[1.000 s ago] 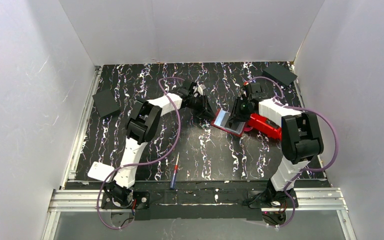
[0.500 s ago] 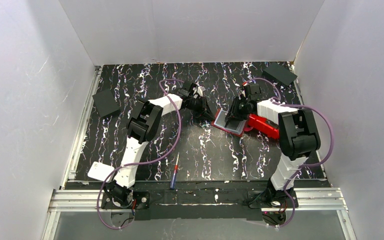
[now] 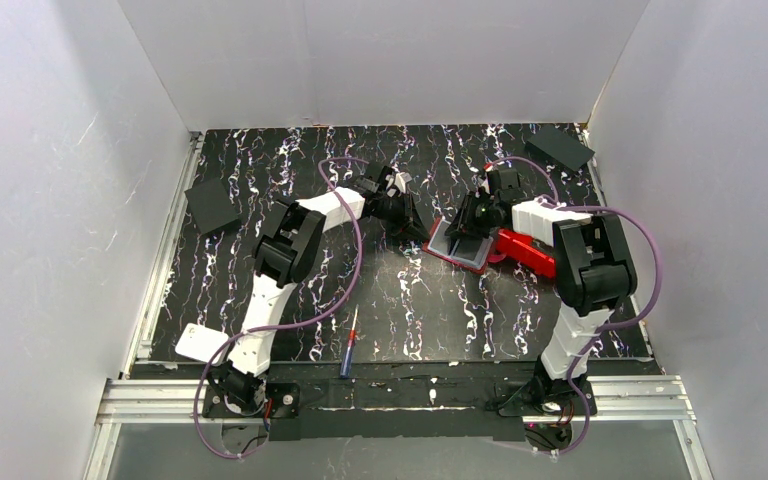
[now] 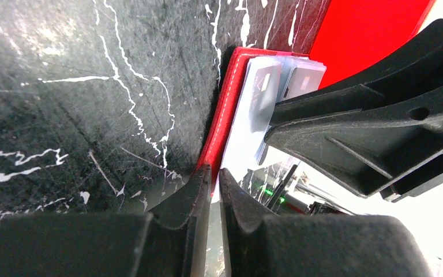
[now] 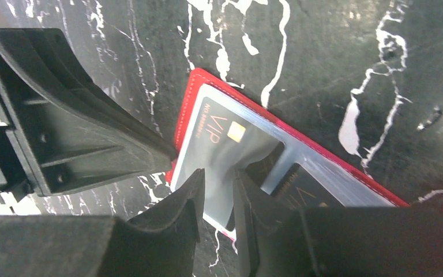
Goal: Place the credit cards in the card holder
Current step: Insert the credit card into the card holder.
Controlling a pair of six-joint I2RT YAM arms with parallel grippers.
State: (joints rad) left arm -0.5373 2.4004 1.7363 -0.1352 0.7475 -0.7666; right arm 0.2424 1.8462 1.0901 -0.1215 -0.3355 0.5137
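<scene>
**Op:** Where are the edges?

**Me:** The holder (image 4: 225, 109) lies open on the table (image 3: 400, 300), right of centre. Its red edge runs into my left gripper (image 4: 213, 182), whose jaws are nearly together and pinch that edge. The bin (image 3: 532, 252) sits just beside the holder, on its right.

**Op:** And your right side?

**Me:** My right gripper (image 5: 219, 193) is partly open on the near edge of a grey card (image 5: 219, 135). That card lies over the pocket nearest my left gripper. My two grippers are almost tip to tip, so there is little room between them. The table shows open toward my bases.

**Op:** Any writing?

**Me:** "VIP" on that card, beside a gold chip. A small line along its edge is too small to read. A dark card (image 5: 303, 184) in the next pocket has lettering, half hidden by my finger.
</scene>
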